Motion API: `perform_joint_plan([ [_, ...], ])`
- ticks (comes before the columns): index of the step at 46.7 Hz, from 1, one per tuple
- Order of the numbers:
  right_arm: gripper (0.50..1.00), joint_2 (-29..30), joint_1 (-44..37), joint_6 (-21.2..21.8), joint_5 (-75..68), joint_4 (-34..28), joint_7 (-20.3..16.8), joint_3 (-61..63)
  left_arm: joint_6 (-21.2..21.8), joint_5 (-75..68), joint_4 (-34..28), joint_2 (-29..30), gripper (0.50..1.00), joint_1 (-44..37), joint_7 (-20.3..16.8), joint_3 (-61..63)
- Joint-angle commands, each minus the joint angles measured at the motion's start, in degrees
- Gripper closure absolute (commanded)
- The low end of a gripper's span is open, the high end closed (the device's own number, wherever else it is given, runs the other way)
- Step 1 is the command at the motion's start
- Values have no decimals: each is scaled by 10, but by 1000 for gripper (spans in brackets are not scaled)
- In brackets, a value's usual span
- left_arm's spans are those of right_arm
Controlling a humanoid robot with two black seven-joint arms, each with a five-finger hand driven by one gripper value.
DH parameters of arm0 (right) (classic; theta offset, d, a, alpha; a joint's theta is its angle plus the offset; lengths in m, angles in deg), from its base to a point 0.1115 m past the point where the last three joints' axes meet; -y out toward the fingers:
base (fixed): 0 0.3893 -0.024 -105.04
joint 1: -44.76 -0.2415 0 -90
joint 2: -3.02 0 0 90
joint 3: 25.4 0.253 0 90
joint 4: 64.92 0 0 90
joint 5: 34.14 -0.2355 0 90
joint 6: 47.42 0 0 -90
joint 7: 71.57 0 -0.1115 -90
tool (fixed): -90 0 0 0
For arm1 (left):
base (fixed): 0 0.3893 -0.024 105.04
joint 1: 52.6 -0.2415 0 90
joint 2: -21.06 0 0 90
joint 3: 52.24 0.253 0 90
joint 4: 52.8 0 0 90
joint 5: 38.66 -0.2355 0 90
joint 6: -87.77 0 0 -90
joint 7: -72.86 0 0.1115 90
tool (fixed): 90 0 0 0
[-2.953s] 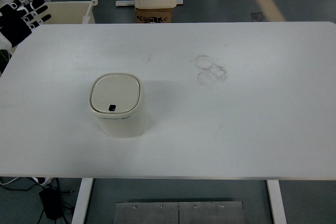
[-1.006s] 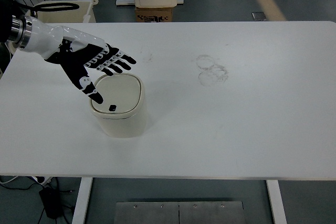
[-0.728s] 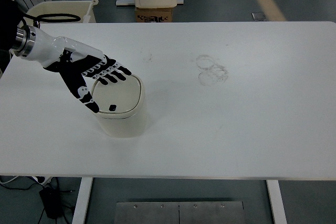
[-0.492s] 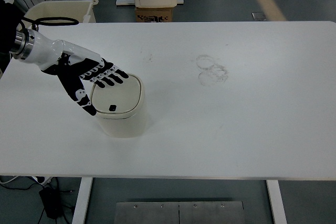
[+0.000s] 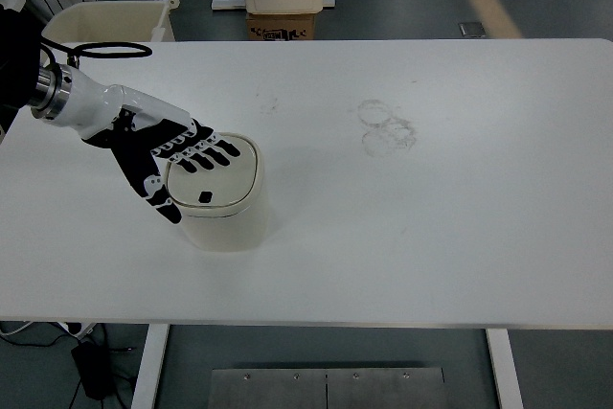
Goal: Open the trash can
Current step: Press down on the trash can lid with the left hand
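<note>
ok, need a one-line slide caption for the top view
Left hand, fingers spread, reaches over the closed lid of the cream trash can on the white table.

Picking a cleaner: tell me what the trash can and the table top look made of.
Trash can: probably matte cream plastic, judging by its smooth moulded rounded corners and dull sheen. The left hand is spread over its lid.
Table top: seemingly white laminate or coated board, flat and matte, with faint ring marks.

Our left hand (image 5: 158,155) lies spread over the closed can's (image 5: 218,193) lid (image 5: 222,174), fingertips (image 5: 228,149) on top, on the table (image 5: 431,217).
</note>
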Motion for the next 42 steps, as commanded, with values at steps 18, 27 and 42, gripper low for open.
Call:
perform_joint_plan([
  [18,509,0,-11,0,0,0,0,0,0,0,4,1,500,-5,0,13],
  [27,509,0,-11,0,0,0,0,0,0,0,5,0,500,-12,0,14],
  [42,509,0,-11,0,0,1,0,0,0,0,4,0,500,-18,0,14],
])
